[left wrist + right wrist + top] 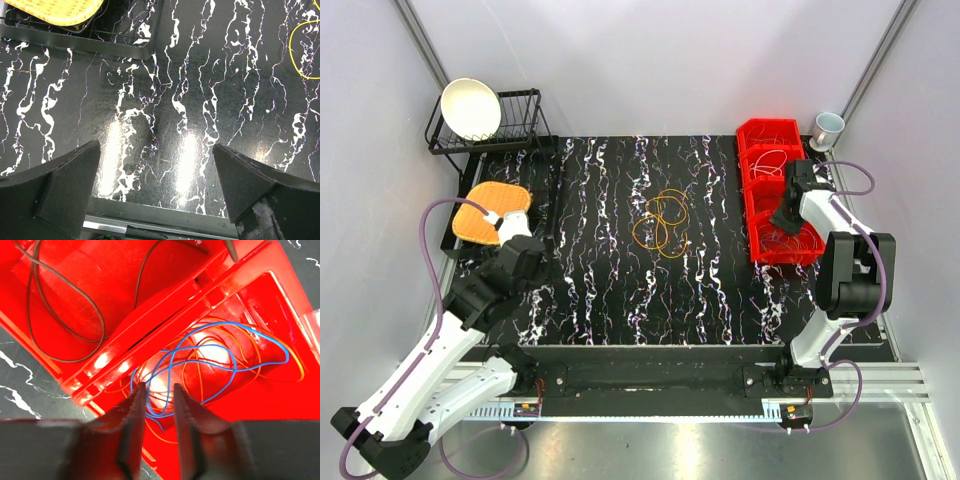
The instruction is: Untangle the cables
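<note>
Right gripper [159,390]: we see its two fingers a narrow gap apart, slightly open, hanging over the nearest compartment of the red plastic divided bin [752,215]; nothing visibly pinched.
Bin position: along the right edge of the black white-veined table [600,290].
Cables in bin: thin blue and orange wire loops [220,360], tangled together in that nearest compartment; we note a dark wire loop [101,322] in the next one.
Cables on table: thin orange and yellow wire loops [660,222], overlapping, at the table's middle.
Left gripper [156,146]: jaws spread wide, empty, over bare table near the left edge.
</note>
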Robot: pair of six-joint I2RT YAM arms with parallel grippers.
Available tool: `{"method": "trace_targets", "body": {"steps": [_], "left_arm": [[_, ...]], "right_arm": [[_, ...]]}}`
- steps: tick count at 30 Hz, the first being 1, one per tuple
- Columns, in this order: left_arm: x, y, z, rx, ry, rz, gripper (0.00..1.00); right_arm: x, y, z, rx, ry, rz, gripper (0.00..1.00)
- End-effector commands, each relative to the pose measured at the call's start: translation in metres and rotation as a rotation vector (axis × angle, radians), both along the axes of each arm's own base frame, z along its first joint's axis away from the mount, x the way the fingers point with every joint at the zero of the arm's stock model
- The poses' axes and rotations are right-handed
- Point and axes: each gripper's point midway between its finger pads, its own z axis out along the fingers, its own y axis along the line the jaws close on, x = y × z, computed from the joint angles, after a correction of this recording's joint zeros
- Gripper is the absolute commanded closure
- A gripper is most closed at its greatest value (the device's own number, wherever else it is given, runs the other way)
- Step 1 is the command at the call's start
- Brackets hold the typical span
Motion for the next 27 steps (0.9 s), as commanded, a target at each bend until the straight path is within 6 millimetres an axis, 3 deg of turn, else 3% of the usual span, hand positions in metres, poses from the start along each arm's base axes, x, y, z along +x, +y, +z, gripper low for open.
{"method": "trace_targets", "body": {"steps": [1, 8, 16, 22, 27], "left_arm": [[0.007, -0.002, 0.010, -0.018, -0.045, 0.004, 0.01], [0.007, -0.002, 0.010, -0.018, -0.047, 0.005, 0.01], [0.007, -0.002, 0.008, -0.013, -0.040, 0.006, 0.01], [0.009, -0.006, 0.005, -0.016, -0.021, -0.001, 0.01], [0.016, -0.021, 0.001, -0.036, 0.018, -0.041, 0.01]], "right_arm": [[0.014, -0.001, 0.041, -0.004, -0.113, 0.020, 0.61], [0.015, 0.001, 0.070, -0.001, -0.167, 0.033, 0.43], [0.017, 0.014, 0.120, 0.049, -0.297, 0.077, 0.40], [0.015, 0.038, 0.144, 0.133, -0.371, 0.167, 0.40], [0.011, 0.064, 0.151, 0.212, -0.394, 0.249, 0.39]]}}
